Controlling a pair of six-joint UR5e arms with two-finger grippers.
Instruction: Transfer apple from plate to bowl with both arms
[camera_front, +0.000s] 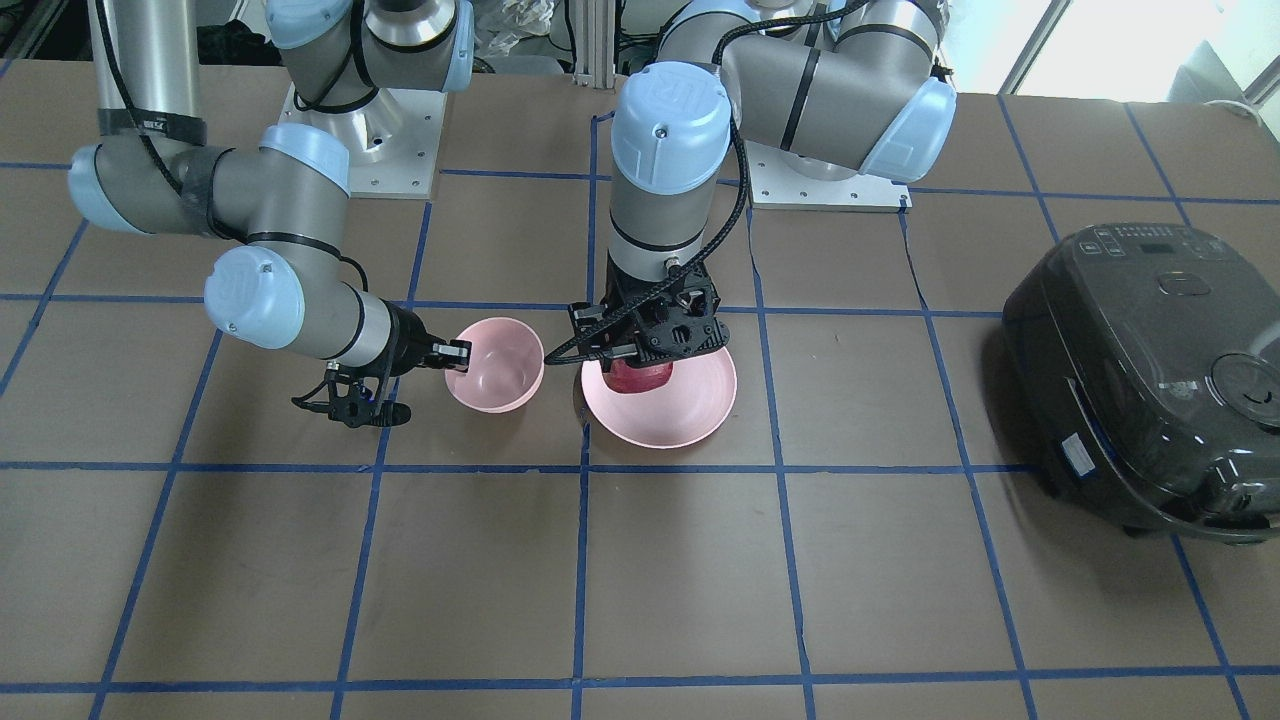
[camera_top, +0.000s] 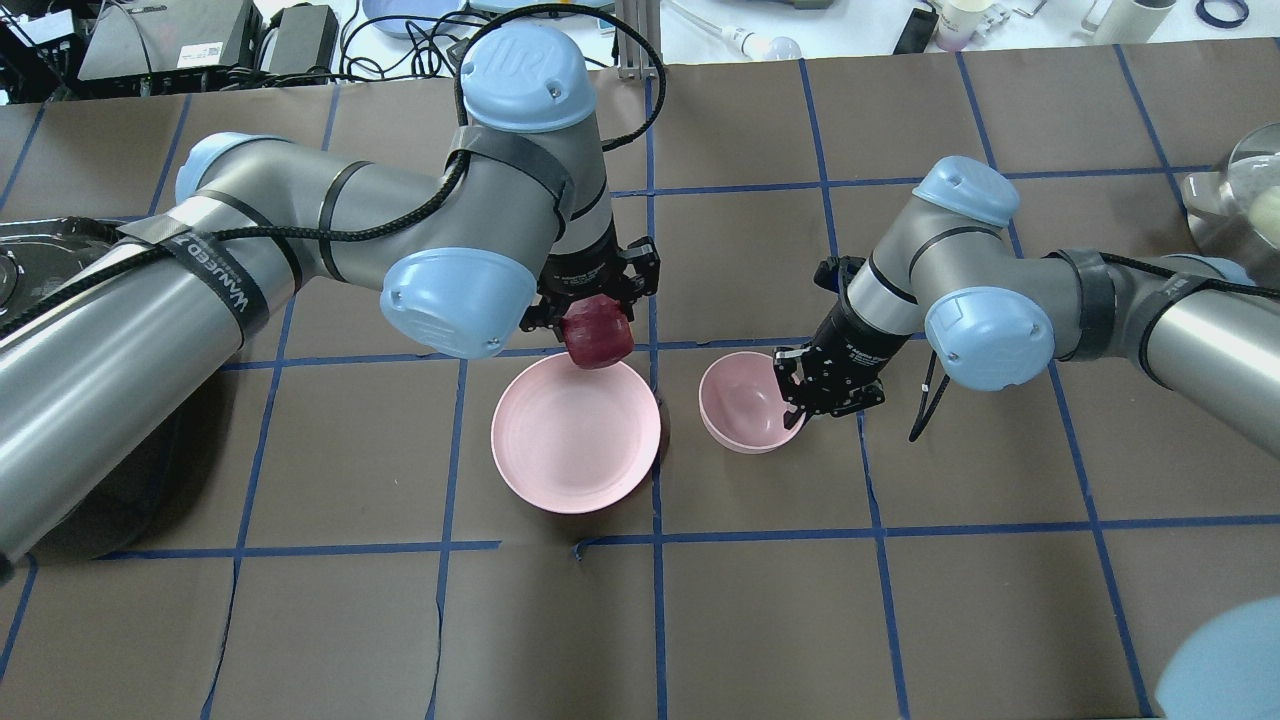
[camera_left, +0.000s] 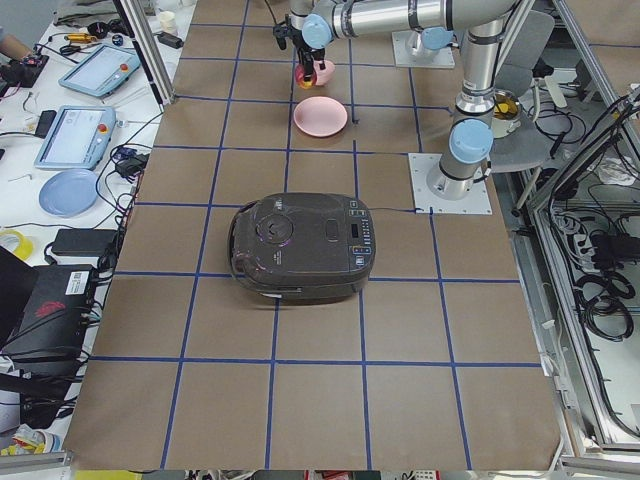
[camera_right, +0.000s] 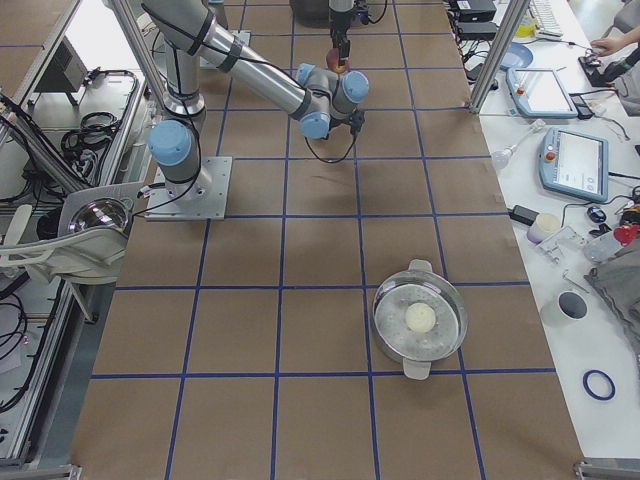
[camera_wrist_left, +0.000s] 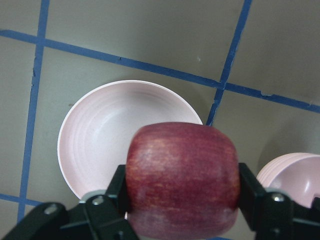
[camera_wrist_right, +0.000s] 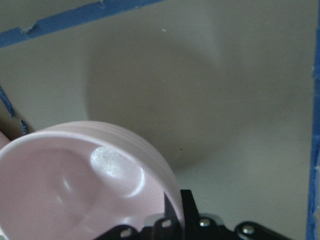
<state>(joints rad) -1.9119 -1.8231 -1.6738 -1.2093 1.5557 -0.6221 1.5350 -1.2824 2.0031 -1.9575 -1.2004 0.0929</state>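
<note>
I count one apple (camera_top: 598, 335), one plate (camera_top: 575, 440), one bowl (camera_top: 740, 400), one rice cooker (camera_front: 1140, 380), one steel pot (camera_right: 445, 343), and two arms: left arm (camera_top: 330, 230), right arm (camera_top: 985, 330).

Robotics lab, tape-gridded table (camera_front: 700, 600), teach pendants (camera_left: 75, 137)

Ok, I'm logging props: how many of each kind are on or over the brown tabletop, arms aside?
Plate: 1
Bowl: 1
Apple: 1
Rice cooker: 1
Steel pot: 1
Pale ball, in the pot: 1
Total: 6

Silver-grey arms (camera_top: 100, 340), pale blue joint caps (camera_top: 525, 65) (UR-embossed); braided black cables (camera_front: 742, 190)
</note>
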